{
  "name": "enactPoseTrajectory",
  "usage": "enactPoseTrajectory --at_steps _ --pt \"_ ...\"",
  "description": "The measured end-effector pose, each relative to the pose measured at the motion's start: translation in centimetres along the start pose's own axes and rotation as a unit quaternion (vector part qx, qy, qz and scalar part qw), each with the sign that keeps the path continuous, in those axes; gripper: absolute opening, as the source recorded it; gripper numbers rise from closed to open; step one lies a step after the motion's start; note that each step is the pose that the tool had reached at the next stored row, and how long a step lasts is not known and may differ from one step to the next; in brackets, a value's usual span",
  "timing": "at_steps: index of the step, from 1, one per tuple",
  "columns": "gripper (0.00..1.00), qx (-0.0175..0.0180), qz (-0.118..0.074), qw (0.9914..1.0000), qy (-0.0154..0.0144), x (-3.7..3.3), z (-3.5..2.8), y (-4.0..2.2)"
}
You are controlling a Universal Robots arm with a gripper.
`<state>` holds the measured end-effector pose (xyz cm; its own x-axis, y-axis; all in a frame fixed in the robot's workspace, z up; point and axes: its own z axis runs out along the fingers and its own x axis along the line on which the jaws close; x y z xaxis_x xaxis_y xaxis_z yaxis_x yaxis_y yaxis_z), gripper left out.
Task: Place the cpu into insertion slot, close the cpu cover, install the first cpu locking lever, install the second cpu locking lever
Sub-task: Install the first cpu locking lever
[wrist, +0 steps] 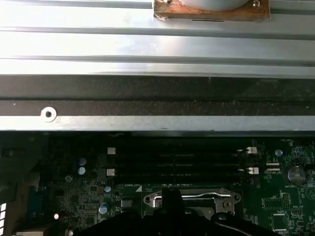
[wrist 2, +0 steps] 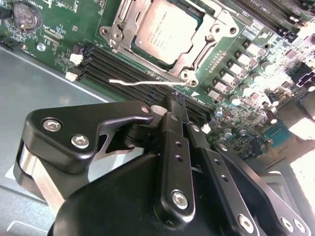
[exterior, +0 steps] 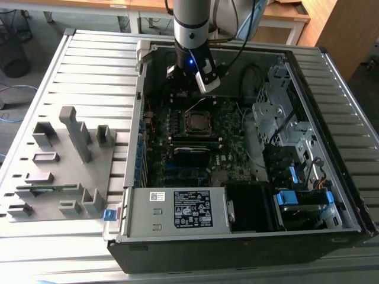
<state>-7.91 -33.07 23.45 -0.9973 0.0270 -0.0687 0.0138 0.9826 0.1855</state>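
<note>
The cpu (wrist 2: pixel 165 29) lies flat in the insertion slot (exterior: pixel 197 122), its silver-grey top showing through the window of the cpu cover (wrist 2: pixel 194 56). The cover lies down over it. A thin silver locking lever (wrist 2: pixel 140 82) stands out from the socket's edge, its free end unlatched; in the exterior view it sticks up as a thin wire (exterior: pixel 195 106). My gripper (wrist 2: pixel 174 104) has its black fingers together, their tips over the memory slots beside the socket. In the first wrist view the fingertips (wrist: pixel 170 195) show in front of the socket frame (wrist: pixel 206 199).
The green motherboard (exterior: pixel 228 148) lies inside an open computer case (exterior: pixel 237 234). Black memory slots (wrist 2: pixel 128 66) run alongside the socket. Drive bays and cables (exterior: pixel 284 148) fill the exterior view's right. A grey fixture block (exterior: pixel 59 160) stands on the slatted table at the left.
</note>
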Motion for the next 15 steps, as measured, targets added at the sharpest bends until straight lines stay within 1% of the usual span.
enactPoseTrajectory --at_steps 7,12,15 --pt "0.10 0.0002 0.000 1.00000 0.0000 -0.07 0.34 -0.06" --pt "0.10 0.0007 0.000 1.00000 0.0000 -0.53 0.59 0.04" --pt "0.10 0.0028 0.000 1.00000 0.0003 -0.86 0.76 0.06"
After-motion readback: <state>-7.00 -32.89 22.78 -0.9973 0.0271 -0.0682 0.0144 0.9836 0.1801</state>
